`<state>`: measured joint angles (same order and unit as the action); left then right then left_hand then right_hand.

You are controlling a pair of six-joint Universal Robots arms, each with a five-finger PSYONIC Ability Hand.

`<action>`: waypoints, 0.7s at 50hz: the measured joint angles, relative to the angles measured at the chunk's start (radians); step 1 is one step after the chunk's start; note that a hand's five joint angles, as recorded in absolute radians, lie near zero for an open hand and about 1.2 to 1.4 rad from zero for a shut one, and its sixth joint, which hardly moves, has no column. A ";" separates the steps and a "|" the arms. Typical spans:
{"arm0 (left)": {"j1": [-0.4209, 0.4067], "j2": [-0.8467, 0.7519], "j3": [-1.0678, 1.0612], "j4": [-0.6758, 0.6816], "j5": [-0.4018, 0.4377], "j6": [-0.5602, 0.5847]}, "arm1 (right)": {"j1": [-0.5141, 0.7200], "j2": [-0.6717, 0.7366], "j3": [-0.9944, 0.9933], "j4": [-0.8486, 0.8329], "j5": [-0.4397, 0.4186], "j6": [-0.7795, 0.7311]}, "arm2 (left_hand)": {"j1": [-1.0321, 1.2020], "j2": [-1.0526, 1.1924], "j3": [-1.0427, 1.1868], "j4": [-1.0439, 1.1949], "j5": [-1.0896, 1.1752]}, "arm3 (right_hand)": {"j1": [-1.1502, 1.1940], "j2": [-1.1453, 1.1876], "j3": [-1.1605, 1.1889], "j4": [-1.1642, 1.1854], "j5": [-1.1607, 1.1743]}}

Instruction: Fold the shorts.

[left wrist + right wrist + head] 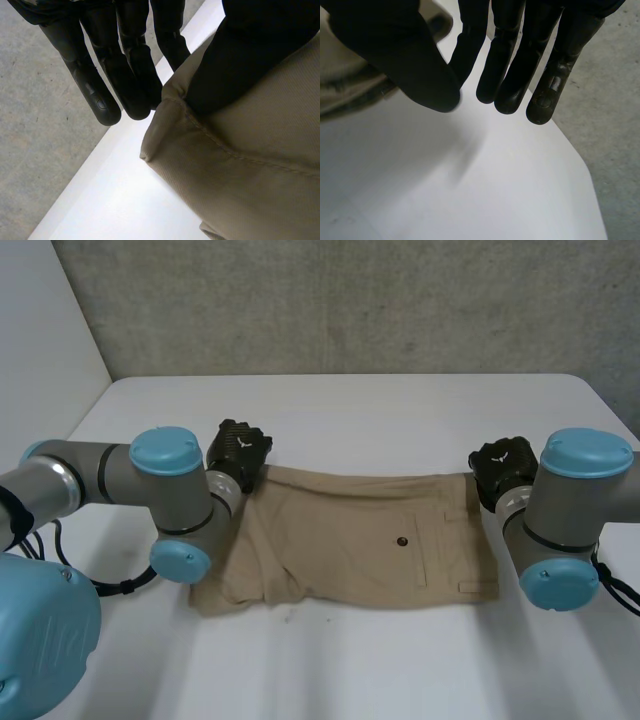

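Shorts (360, 540), khaki, lie flat across the middle of the white table (400, 410), leg end toward the robot's left, waist end toward its right, with a buttoned pocket (402, 541) facing up. It's woven cotton by the look of it: light and limp, with no stiffness of its own, so it will sag and drag wherever it isn't held. The hems and the waistband are the thicker, firmer parts, which makes them the sensible places to grab. Expect the cloth to slide easily on that smooth tabletop.

Out to the left hand (238, 452), sitting at the far corner of the leg end. In its wrist view the thumb (245, 50) lies on top of the cloth, the fingers (100, 95) run straight on the other side, and the stitched hem corner is nipped between them. That's a pinch on the shorts, right on the seam.

Across to the right hand (500, 468), at the far corner of the waist end. Its thumb (415, 70) and straight fingers (512, 85) hang over bare table with nothing between them, the cloth just beside the thumb. It's open and has no hold yet. My read is that it needs the waistband corner before any lift, or the fold will skew.
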<state>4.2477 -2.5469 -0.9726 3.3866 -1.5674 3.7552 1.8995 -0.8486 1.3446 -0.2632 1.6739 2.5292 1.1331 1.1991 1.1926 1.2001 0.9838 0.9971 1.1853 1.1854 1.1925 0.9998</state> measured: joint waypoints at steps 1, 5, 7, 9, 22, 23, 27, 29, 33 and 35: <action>-0.001 0.000 -0.002 0.002 0.000 0.006 | 0.001 0.001 -0.002 0.000 0.007 -0.005 | 0.002 0.000 0.000 0.000 0.000 | 0.003 0.000 -0.001 0.000 0.001; -0.006 0.010 -0.015 0.007 -0.001 0.029 | 0.004 -0.004 -0.012 0.000 0.021 -0.017 | -0.368 -0.399 -0.369 -0.378 -0.340 | -0.299 -0.338 -0.334 -0.319 -0.278; -0.011 0.027 -0.028 0.007 -0.003 0.033 | 0.004 -0.014 -0.014 -0.003 0.021 -0.010 | -0.722 -0.712 -0.680 -0.696 -0.656 | -0.537 -0.585 -0.575 -0.580 -0.536; -0.015 0.051 -0.044 0.007 -0.005 0.033 | 0.003 -0.034 -0.012 -0.010 0.020 0.008 | -0.792 -0.783 -0.768 -0.771 -0.730 | -0.756 -0.884 -0.865 -0.870 -0.832; -0.019 0.380 -0.275 -0.007 -0.011 -0.086 | -0.007 -0.326 0.100 -0.013 -0.047 0.206 | -0.896 -0.953 -0.939 -0.954 -0.913 | -0.790 -0.965 -0.968 -0.957 -0.925; -0.019 0.395 -0.290 -0.009 -0.011 -0.099 | -0.007 -0.338 0.110 -0.006 -0.058 0.210 | -0.896 -0.953 -0.939 -0.954 -0.913 | -0.790 -0.965 -0.968 -0.957 -0.925; -0.019 0.501 -0.405 -0.029 -0.009 -0.205 | -0.008 -0.401 0.172 0.049 -0.124 0.221 | -0.896 -0.953 -0.939 -0.954 -0.913 | -0.790 -0.965 -0.968 -0.957 -0.925; -0.020 0.546 -0.464 -0.042 -0.008 -0.259 | -0.008 -0.438 0.221 0.097 -0.173 0.228 | -0.896 -0.953 -0.939 -0.954 -0.913 | -0.790 -0.965 -0.968 -0.957 -0.925; -0.027 0.617 -0.579 -0.065 -0.006 -0.364 | -0.011 -0.476 0.301 0.163 -0.246 0.253 | -0.896 -0.953 -0.939 -0.954 -0.913 | -0.790 -0.965 -0.968 -0.957 -0.925; -0.033 0.636 -0.620 -0.070 -0.006 -0.400 | -0.014 -0.482 0.330 0.178 -0.269 0.266 | -0.896 -0.953 -0.939 -0.954 -0.913 | -0.790 -0.965 -0.968 -0.957 -0.925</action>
<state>4.2147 -1.9111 -1.5922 3.3162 -1.5737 3.3555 1.8853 -1.3307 1.6742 -0.0852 1.4045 2.7955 0.2372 0.2456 0.2539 0.2461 0.0705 0.2073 0.2207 0.2173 0.2350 0.0752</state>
